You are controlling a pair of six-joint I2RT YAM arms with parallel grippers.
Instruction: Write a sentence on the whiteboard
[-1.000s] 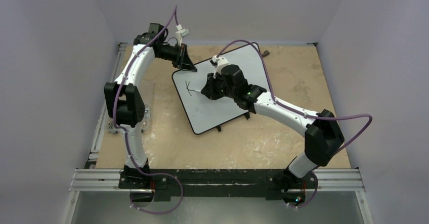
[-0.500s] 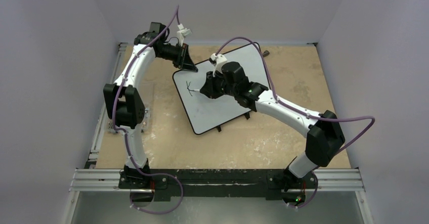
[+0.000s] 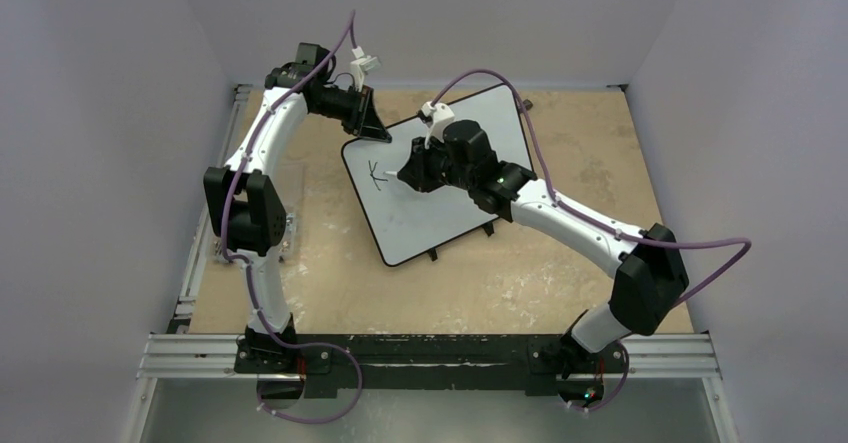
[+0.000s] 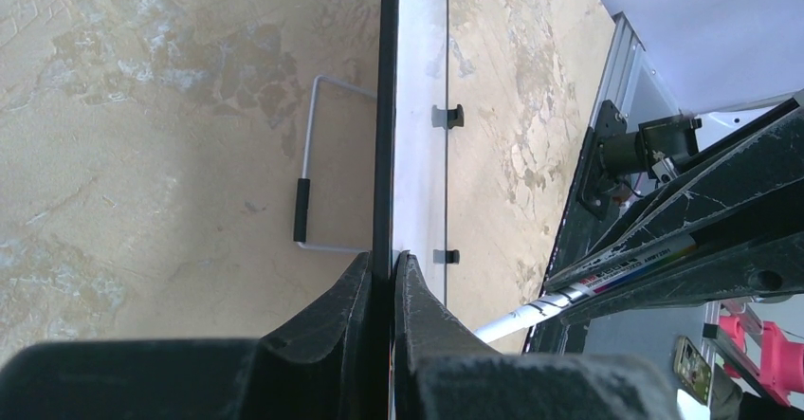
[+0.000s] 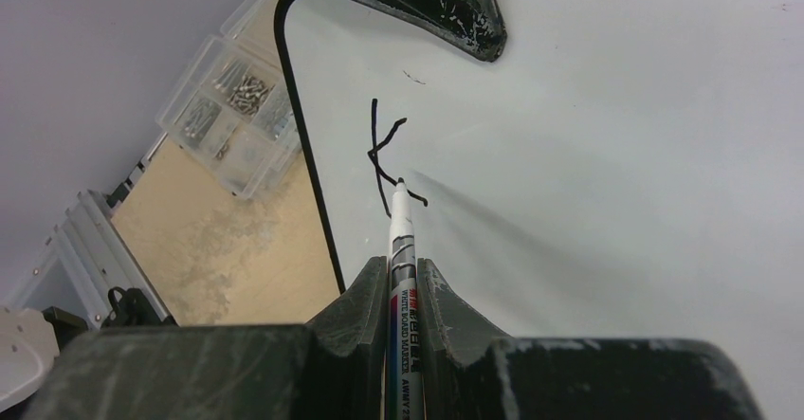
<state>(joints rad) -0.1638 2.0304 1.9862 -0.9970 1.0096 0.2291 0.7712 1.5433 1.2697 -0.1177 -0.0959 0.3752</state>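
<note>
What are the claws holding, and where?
Left gripper clamps the glossy white whiteboard by its black rim; right gripper pinches the white marker by its barrel.

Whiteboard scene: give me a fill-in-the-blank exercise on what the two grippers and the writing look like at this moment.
1. The left gripper is shut on the ____ of the large glossy white, black-rimmed whiteboard.
2. The right gripper is shut on a slim white marker with its ____ against the board.
3. The handwritten strokes are ____ in colour.
4. So far they form one letter: ____.

Missing words: edge; tip; black; K
</note>
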